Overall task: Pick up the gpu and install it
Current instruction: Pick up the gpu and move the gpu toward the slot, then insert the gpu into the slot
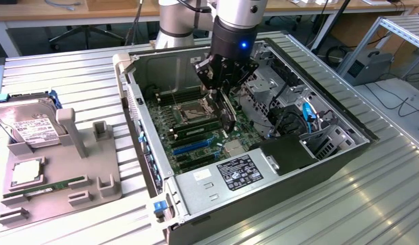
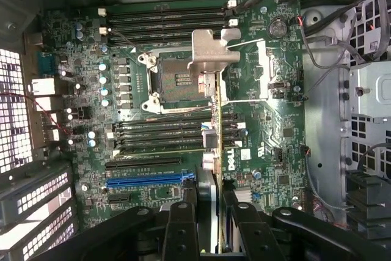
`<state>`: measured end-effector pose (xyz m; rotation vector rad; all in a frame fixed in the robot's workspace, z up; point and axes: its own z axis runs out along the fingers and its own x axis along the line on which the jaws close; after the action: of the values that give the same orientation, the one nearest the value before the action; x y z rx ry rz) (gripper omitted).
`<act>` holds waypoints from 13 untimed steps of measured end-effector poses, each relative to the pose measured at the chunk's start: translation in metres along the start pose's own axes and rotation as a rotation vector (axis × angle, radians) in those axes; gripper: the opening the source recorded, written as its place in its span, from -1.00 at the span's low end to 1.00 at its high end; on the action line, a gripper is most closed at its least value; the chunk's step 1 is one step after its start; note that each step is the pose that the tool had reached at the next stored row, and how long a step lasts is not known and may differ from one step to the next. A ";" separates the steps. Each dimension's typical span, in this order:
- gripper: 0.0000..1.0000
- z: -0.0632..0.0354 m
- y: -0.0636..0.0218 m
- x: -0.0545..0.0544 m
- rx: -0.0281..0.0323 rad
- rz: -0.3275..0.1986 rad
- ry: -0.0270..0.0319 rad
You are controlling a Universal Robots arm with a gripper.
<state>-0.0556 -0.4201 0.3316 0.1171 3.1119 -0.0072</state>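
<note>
Black two-finger gripper (image 1: 221, 84) pinched narrow on thin dark gpu (image 1: 228, 111) with silvery end bracket. Held upright, edge down, above green motherboard (image 1: 170, 122) inside open grey metal computer case (image 1: 284, 189). Likely so the connector edge faces the board. Crosswise to long blue slot (image 2: 143, 181), not yet seated.

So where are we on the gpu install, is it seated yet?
Done: pick-up; the gpu is gripped and inside the open case. In hand: the claw is shut on the card, holding it edge-on above the motherboard, near the CPU socket. Left: seating; the blue slot is bare and the card is not in any slot.
</note>
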 end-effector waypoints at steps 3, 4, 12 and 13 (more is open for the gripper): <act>-0.47 0.0000 0.0000 0.000 0.0000 0.000 0.0000; -0.47 0.0000 0.0000 0.000 0.0000 0.000 0.0000; -0.47 0.0000 0.0000 0.000 -0.0001 -0.004 0.0000; -0.47 0.0000 0.0000 0.000 -0.0002 -0.008 -0.0001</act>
<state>-0.0556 -0.4200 0.3315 0.1053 3.1122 -0.0070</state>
